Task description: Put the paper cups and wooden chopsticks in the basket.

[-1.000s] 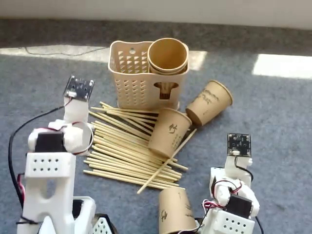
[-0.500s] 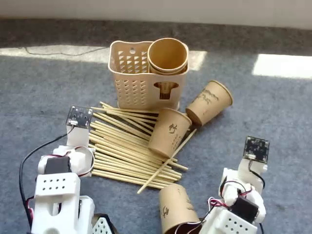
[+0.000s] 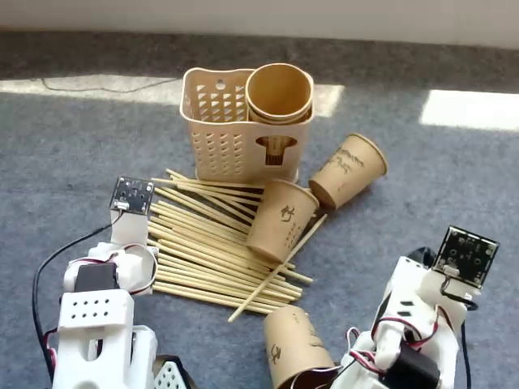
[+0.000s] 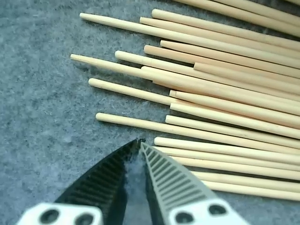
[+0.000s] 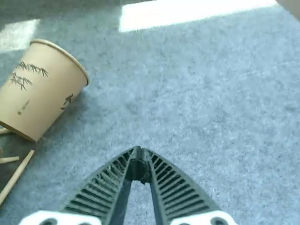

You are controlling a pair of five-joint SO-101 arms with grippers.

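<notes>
A beige perforated basket (image 3: pixel 220 130) stands at the back with stacked paper cups (image 3: pixel 280 93) in its right half. Several wooden chopsticks (image 3: pixel 207 251) lie fanned on the carpet before it. One paper cup (image 3: pixel 282 219) rests on the chopsticks, another (image 3: pixel 349 170) lies on its side to the right, a third (image 3: pixel 292 350) lies near the front edge. My left gripper (image 4: pixel 139 141) is shut and empty, just off the chopsticks' (image 4: pixel 220 93) ends. My right gripper (image 5: pixel 138 151) is shut and empty over bare carpet, well away from a cup lying on its side (image 5: pixel 40 89).
Grey carpet (image 3: pixel 73 146) covers the floor, with sunlit patches at the back. The left arm (image 3: pixel 113 267) stands left of the chopsticks, the right arm (image 3: pixel 422 312) at the front right. A thin cable (image 3: pixel 89 83) lies at the back left.
The left arm drew back and lowered toward the front, then held still. The right arm swung rightward and rose toward the camera.
</notes>
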